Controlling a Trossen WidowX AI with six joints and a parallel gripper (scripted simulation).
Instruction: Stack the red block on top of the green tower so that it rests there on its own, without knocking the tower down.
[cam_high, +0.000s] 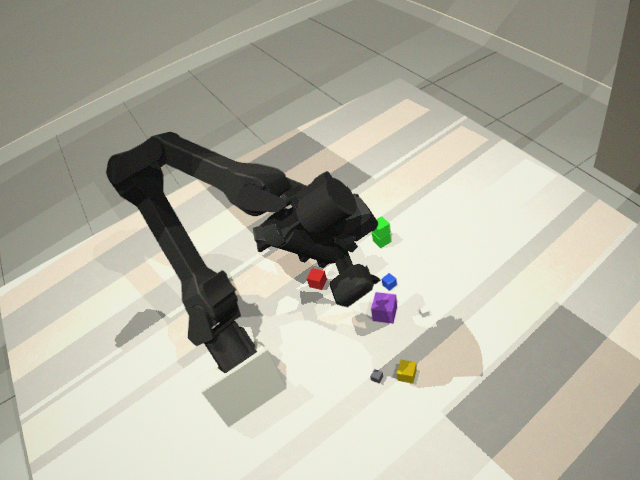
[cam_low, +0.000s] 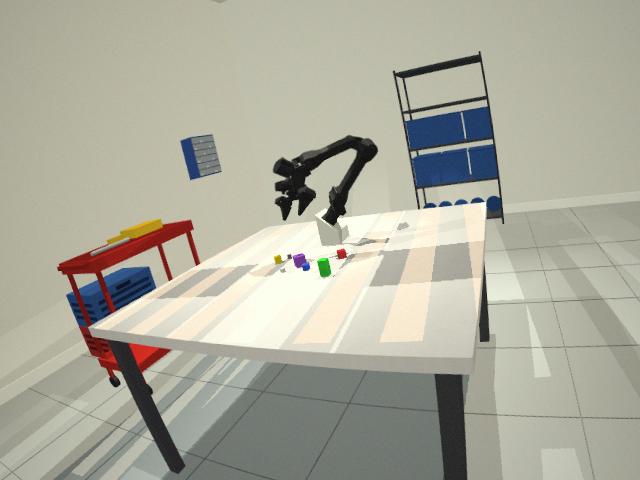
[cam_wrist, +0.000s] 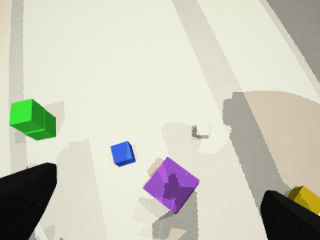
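Hovering high over the striped table (cam_low: 330, 320), gripper (cam_low: 293, 204) hangs wide open, holding nothing. Red block (cam_low: 341, 253) sits near green tower (cam_low: 324, 267); red cart (cam_low: 129, 248) & shelf rack (cam_low: 448, 139) by wall.

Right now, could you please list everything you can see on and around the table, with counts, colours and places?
Table: one, pale striped top, dark legs.
Green tower: one, green, on the table beyond the red block.
Red block: one, red, on the table, apart from the tower.
Blue cube: one, small, blue, between tower and purple cube.
Purple cube: one, purple, largest, beside the blue cube.
Yellow cube: one, yellow, farther along the table.
Grey cube: one, tiny, grey, next to the yellow cube.
White cube: one, tiny, white, near the purple cube.
Cart: one, red, beside the table.
Shelf: one, dark frame, blue bins, by the wall.
Gripper: one, black, open, above the cubes, holding nothing.
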